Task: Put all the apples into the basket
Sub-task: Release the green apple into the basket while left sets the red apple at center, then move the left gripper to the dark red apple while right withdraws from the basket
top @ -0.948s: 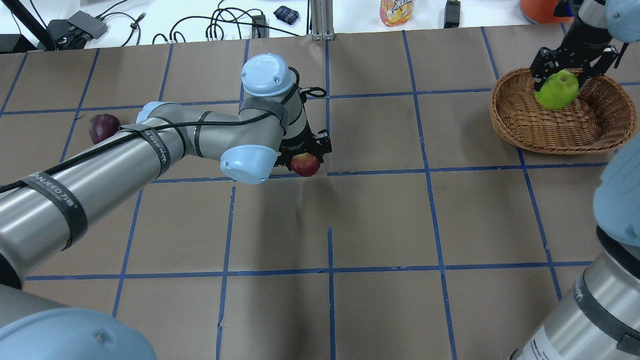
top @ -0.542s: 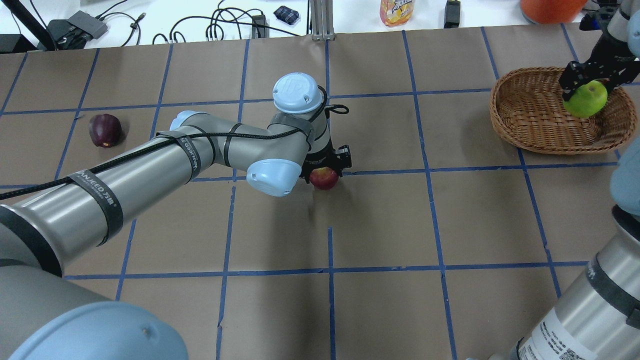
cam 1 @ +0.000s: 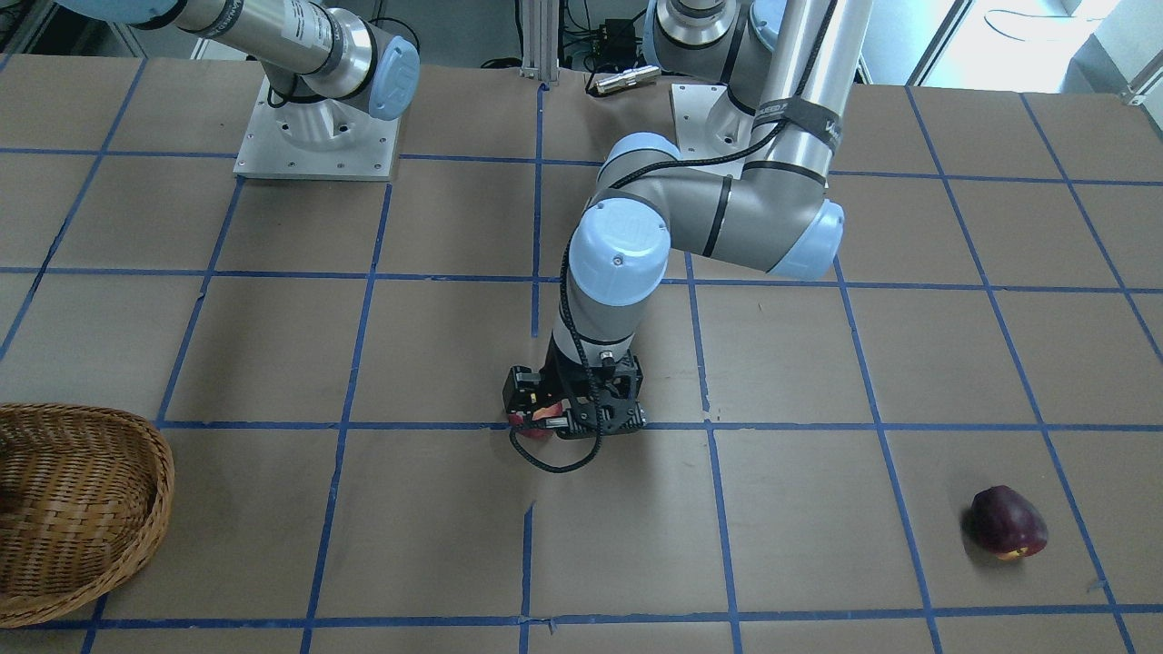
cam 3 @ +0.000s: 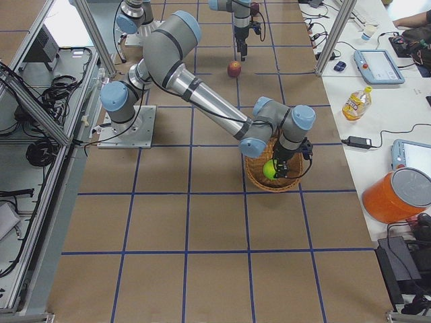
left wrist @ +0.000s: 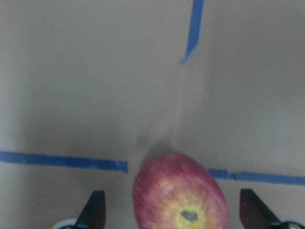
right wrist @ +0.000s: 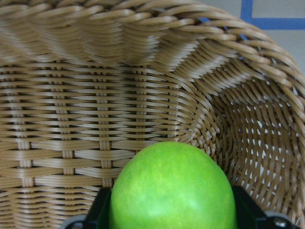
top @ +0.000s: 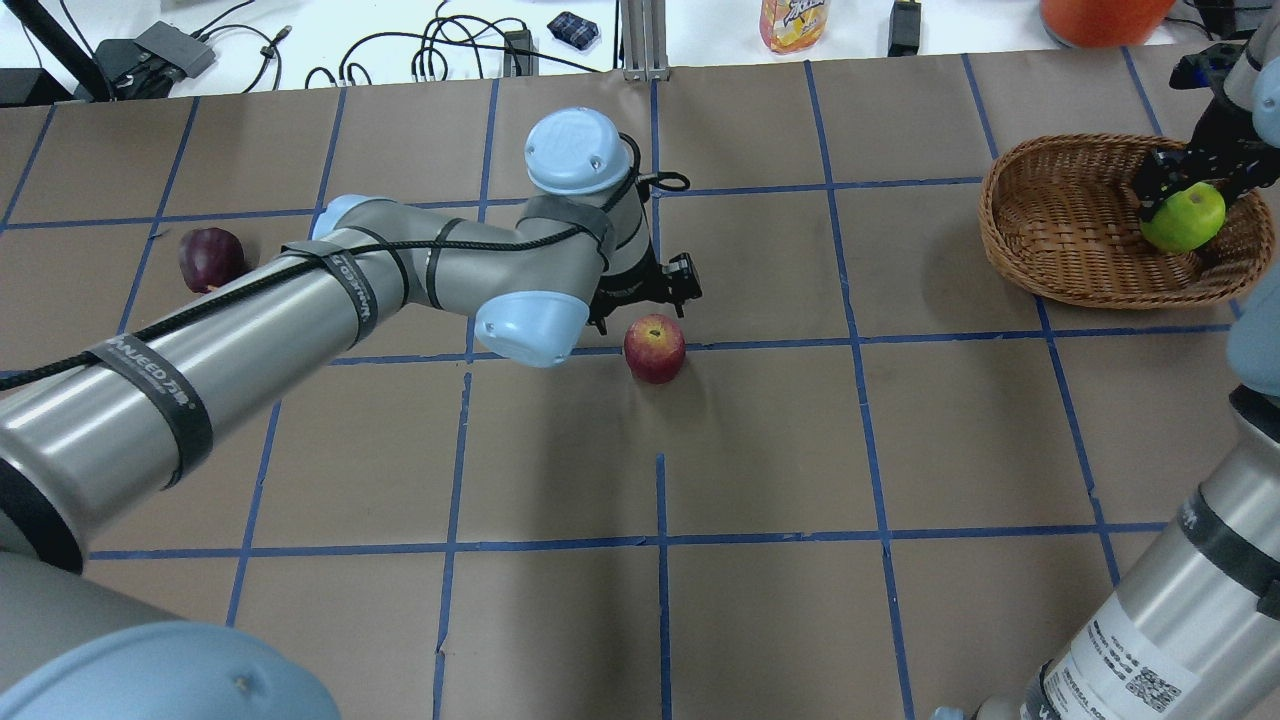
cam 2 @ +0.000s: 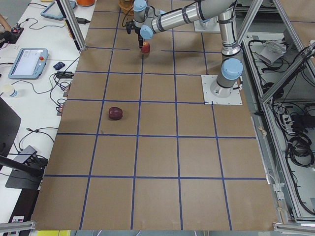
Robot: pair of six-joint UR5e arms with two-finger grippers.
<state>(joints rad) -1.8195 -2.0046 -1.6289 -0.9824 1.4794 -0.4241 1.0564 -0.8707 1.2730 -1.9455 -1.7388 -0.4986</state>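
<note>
The red apple with a yellow blush (top: 655,348) rests on the table by a blue tape line. My left gripper (cam 1: 575,416) is open just behind and above it; in the left wrist view the fingers (left wrist: 93,212) stand clear of the apple (left wrist: 178,191) on both sides. My right gripper (top: 1190,192) is shut on the lime green apple (top: 1185,218) and holds it low inside the right end of the wicker basket (top: 1000,225); the right wrist view shows that apple (right wrist: 171,191) over the weave. The dark maroon apple (top: 210,258) lies alone at the far left.
A juice bottle (top: 793,22), an orange container (top: 1100,15) and cables (top: 440,50) sit on the white bench beyond the table's far edge. The arms' base plates (cam 1: 313,136) are at the robot's side. Blue tape lines grid the brown table.
My left arm carried the red apple rightward, set it on the table, opened and drew back. My right gripper moved the green apple to the basket's right end and lower.
</note>
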